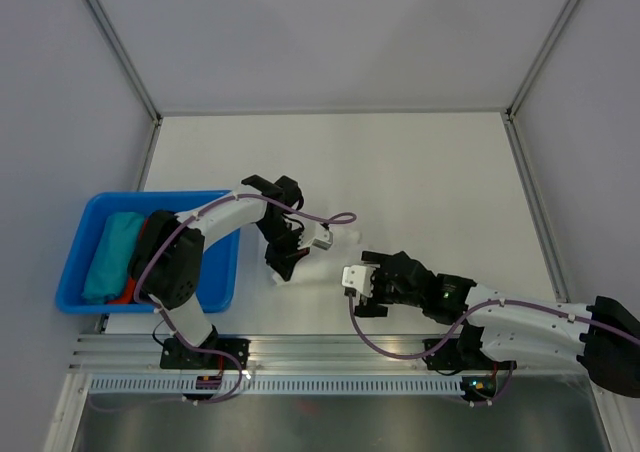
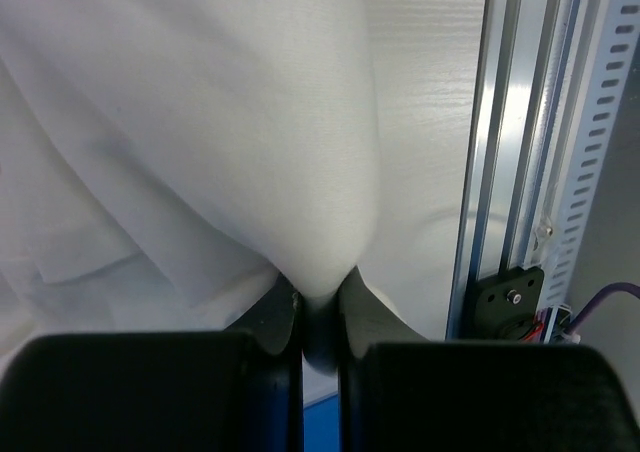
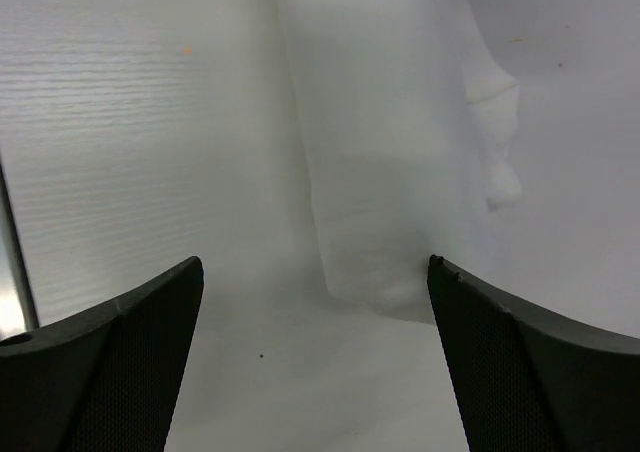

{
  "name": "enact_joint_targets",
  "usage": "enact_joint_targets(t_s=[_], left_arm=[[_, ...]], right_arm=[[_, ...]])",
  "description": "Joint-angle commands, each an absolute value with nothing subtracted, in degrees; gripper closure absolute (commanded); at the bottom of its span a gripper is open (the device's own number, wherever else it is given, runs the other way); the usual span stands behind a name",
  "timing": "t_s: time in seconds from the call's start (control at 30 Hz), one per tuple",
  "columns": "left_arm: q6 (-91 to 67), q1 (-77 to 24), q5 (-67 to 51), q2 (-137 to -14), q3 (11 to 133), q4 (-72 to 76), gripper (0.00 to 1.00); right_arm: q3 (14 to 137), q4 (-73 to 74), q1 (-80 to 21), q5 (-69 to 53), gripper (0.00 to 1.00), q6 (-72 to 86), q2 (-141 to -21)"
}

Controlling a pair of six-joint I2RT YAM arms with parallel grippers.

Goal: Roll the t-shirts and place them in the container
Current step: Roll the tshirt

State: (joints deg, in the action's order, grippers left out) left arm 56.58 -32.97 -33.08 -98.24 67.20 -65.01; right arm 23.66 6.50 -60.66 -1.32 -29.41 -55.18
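A teal roll [image 1: 112, 252] already lay in the blue bin [image 1: 72, 272] at the top view's left. The white t-shirt [image 2: 200, 122] lay loose and unrolled on the bench [image 1: 430, 172] at centre. The left claw [image 2: 320, 302] was clenched on a fold of it, and the right claw [image 3: 315, 272] was released just short of it.

Far half of table [image 1: 400, 162] is bare, wide room to pass. Blue bin [image 1: 72, 272] blocks the left side (teal roll [image 1: 112, 252] inside). Near middle is tight: white t-shirt [image 3: 390, 172] pinched in left gripper [image 2: 320, 307], close beside wide-spread right gripper [image 1: 358, 290]. Aluminium rail [image 1: 330, 357] lines the near edge. Walls on left, right and far sides.
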Motion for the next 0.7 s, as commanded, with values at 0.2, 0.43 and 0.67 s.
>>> enact_joint_targets(t_s=[0.2,0.43,0.67], left_arm=[[63.3,-32.7,-36.4,-97.8,67.9,-67.5,0.98],[64.2,-32.8,-36.4,-97.8,68.1,-67.5,0.98],[66.0,-32.7,-37.4,-97.4,68.3,-70.2,0.98]], right_arm=[[24.1,-4.2,-61.0,4.9,0.02,-30.2,-57.7],[23.2,-8.0,-60.7,0.4,0.02,-34.7,-64.7],[28.4,-7.4,-57.1,-2.5,0.07,-32.3,-73.0]])
